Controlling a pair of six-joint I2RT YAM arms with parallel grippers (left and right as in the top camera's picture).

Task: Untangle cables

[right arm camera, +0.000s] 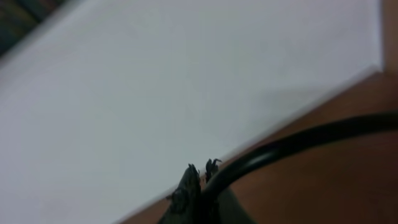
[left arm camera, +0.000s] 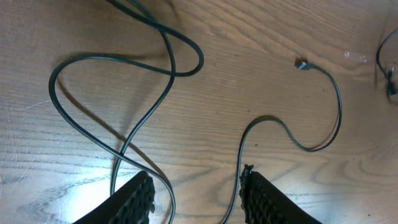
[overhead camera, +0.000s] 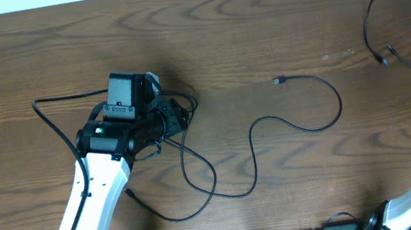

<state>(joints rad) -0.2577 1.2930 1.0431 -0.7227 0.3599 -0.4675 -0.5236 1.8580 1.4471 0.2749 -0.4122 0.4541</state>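
At the left of the overhead view the left gripper hovers well above the bench. Its wrist view shows its ridged fingers standing well apart, clamped on nothing, with two strands of the long black cable running through the gap, one of them just beside the right-hand finger. Ahead of the gripper that cable crosses itself in a loose loop. It then snakes across the middle of the bench to a small plug lying free. The cord looks thin, light and limp, so it will likely slide and trail rather than hold a shape. A hold on a plain run of cord near the crossing should open the loop better than a hold on the plug. At the upper right a second black cable curves by itself, well apart from the first. No white cable shows. In its own wrist view the right gripper has its fingertips pressed together on a thick dark cord. No brand, label or writing can be read anywhere.
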